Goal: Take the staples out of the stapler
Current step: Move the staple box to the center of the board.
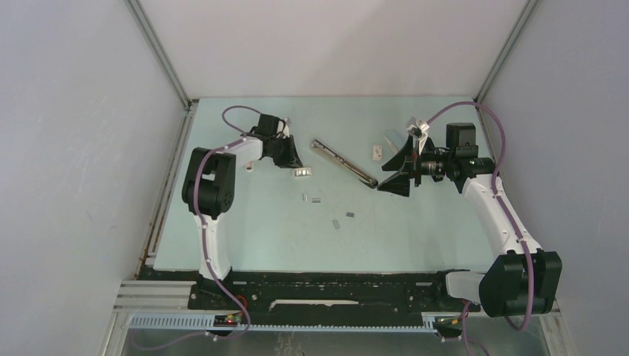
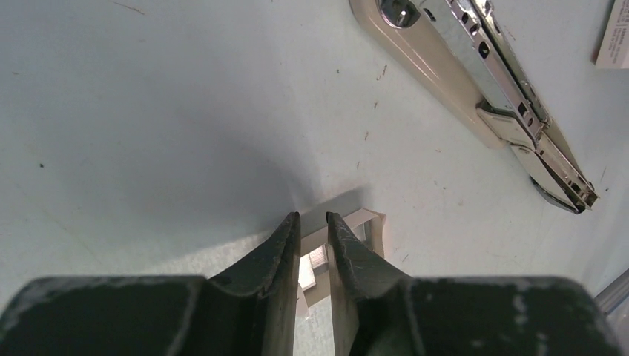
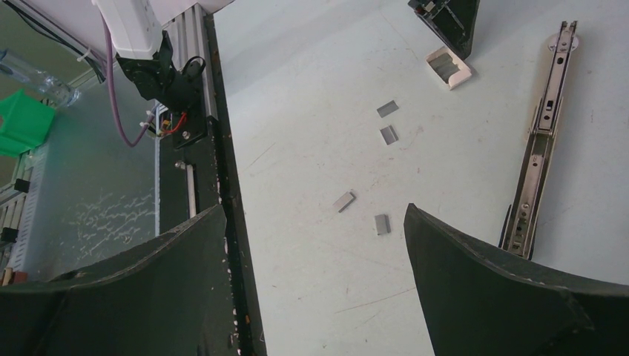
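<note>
The stapler [image 1: 343,161] lies diagonally mid-table, long and silver with a black end; it also shows in the left wrist view [image 2: 482,81] and the right wrist view [image 3: 538,141]. Several loose staples [image 1: 315,199] lie scattered in front of it, seen too in the right wrist view [image 3: 382,224]. My left gripper [image 1: 295,162] hangs over a small white box [image 2: 371,222] holding staples [image 2: 317,259]. Its fingers are almost together, with a narrow slit over the box's edge. My right gripper [image 1: 395,174] is wide open and empty [image 3: 315,211], beside the stapler's black end.
Small pink-white pieces [image 1: 377,153] lie behind the stapler, one showing in the left wrist view [image 2: 614,37]. The black base rail [image 3: 222,185] runs along the table's near edge. White walls enclose the table on three sides.
</note>
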### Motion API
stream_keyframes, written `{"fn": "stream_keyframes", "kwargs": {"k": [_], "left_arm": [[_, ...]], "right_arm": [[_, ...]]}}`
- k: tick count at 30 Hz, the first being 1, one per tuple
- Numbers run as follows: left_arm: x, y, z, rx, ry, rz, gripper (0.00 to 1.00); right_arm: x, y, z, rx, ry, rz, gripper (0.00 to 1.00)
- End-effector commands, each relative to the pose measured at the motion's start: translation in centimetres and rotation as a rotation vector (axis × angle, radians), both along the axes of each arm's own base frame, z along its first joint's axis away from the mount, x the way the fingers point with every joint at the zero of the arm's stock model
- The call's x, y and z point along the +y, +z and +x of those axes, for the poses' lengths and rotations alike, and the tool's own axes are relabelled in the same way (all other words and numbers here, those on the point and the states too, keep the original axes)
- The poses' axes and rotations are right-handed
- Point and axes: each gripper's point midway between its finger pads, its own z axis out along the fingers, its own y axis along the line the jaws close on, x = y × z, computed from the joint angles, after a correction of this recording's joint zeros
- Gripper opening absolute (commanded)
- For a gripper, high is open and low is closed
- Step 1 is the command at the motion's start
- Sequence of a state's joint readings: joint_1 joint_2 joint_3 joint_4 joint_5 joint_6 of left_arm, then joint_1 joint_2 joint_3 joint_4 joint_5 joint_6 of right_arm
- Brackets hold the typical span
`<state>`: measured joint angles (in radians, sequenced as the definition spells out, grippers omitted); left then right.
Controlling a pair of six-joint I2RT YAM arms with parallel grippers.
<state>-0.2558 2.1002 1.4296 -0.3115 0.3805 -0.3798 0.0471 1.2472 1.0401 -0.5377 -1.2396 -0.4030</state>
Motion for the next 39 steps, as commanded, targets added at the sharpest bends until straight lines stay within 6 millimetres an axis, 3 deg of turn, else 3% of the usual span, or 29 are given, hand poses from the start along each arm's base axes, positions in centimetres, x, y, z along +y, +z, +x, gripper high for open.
{"fn": "stream_keyframes", "kwargs": {"k": [1, 13, 39], "left_arm": [[-0.5, 0.6, -1.5, -0.016, -0.049, -0.004, 0.25], [-0.8, 0.4, -2.7, -0.015, -0.062, -0.006, 0.26], [-1.4, 0.6, -3.3, -0.018, -0.079, -0.007, 0.26]], "right_arm": [[0.0, 1.0, -0.6, -0.043, 0.018, 0.016, 1.00], [0.0, 1.0, -0.6, -0.043, 0.017, 0.016, 1.00], [0.0, 1.0, -0.6, -0.041, 0.019, 0.018, 1.00]]}}
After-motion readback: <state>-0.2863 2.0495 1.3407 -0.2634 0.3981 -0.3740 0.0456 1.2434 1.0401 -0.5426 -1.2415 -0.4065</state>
